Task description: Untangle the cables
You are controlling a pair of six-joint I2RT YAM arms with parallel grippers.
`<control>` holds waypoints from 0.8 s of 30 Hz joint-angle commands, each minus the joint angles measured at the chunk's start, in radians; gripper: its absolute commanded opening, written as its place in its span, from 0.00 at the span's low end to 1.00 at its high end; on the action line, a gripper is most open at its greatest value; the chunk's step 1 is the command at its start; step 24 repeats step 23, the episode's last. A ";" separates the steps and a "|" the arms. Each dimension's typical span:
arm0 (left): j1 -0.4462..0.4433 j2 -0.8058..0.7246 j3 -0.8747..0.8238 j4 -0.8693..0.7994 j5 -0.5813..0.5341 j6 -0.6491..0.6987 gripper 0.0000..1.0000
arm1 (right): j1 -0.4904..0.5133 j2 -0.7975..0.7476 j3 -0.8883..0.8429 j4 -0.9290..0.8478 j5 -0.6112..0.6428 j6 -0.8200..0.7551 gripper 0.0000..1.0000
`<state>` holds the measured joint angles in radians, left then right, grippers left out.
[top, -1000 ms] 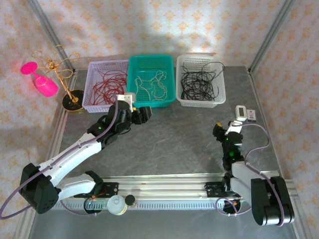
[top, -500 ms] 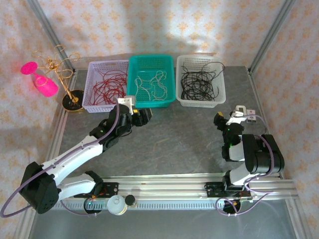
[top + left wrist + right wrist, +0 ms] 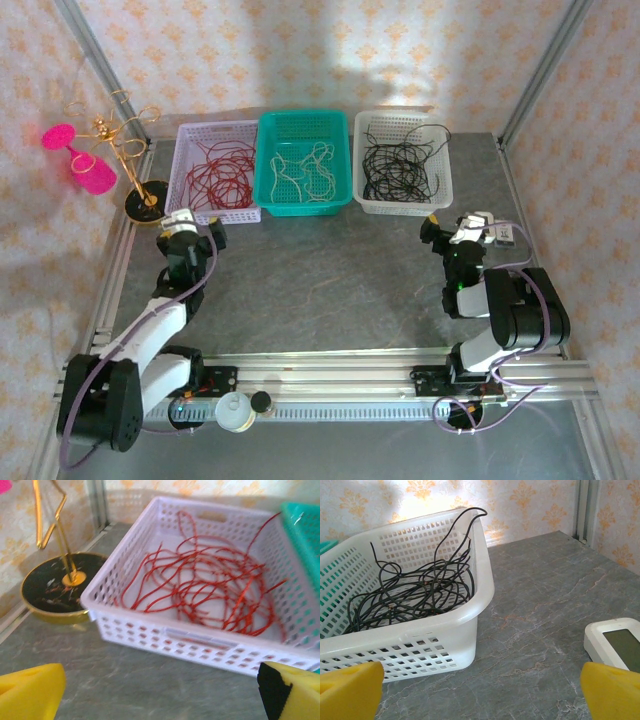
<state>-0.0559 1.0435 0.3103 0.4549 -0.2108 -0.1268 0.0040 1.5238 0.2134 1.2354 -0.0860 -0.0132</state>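
Red cables (image 3: 200,585), white cables (image 3: 300,170) and black cables (image 3: 410,595) lie sorted by colour in separate far baskets (image 3: 304,209), so the left claw (image 3: 200,238) and right claw (image 3: 435,228) hover open, empty.

A robot test booth: metal-framed enclosure (image 3: 92,45) with wallpapered walls (image 3: 300,50), grey stone-look worktop (image 3: 340,290), arms bolted to a rail (image 3: 340,365).

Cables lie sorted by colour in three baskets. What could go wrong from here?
The black cables arch a loop above the rim of their white basket; the open right fingers, facing it, could snag that loop and drag strands out. The open left fingers sit close to the gold stand; a sideways swing might tip it.
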 commanded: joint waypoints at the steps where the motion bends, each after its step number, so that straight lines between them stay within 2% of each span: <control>1: 0.020 0.080 -0.053 0.287 -0.008 0.072 0.99 | 0.003 -0.004 0.012 0.009 0.024 -0.018 0.99; 5: 0.026 0.215 -0.122 0.596 0.022 0.094 0.99 | 0.002 -0.003 0.012 0.009 0.024 -0.018 0.99; 8: 0.027 0.317 -0.119 0.747 -0.010 0.077 0.99 | 0.002 -0.004 0.012 0.009 0.024 -0.018 1.00; 11: 0.035 0.499 -0.115 0.914 0.027 0.093 0.99 | 0.004 -0.004 0.012 0.009 0.024 -0.019 1.00; 12: 0.042 0.509 -0.116 0.930 0.043 0.093 0.99 | 0.004 -0.004 0.013 0.009 0.023 -0.019 1.00; 13: 0.045 0.471 -0.098 0.827 0.037 0.069 0.99 | 0.004 -0.003 0.011 0.011 0.023 -0.019 1.00; 14: 0.046 0.470 -0.095 0.826 0.035 0.067 1.00 | 0.004 -0.003 0.013 0.008 0.023 -0.019 0.99; 15: 0.047 0.498 -0.113 0.910 0.034 0.079 0.99 | 0.004 -0.003 0.012 0.009 0.024 -0.020 1.00; 18: 0.048 0.482 -0.094 0.842 0.036 0.069 0.99 | 0.003 0.009 0.029 -0.013 0.023 -0.017 1.00; 20: 0.050 0.497 -0.105 0.893 0.036 0.076 0.99 | 0.002 0.008 0.030 -0.011 0.023 -0.018 1.00; 24: 0.049 0.490 -0.103 0.874 0.038 0.075 0.99 | 0.008 -0.003 0.016 0.004 0.027 -0.023 1.00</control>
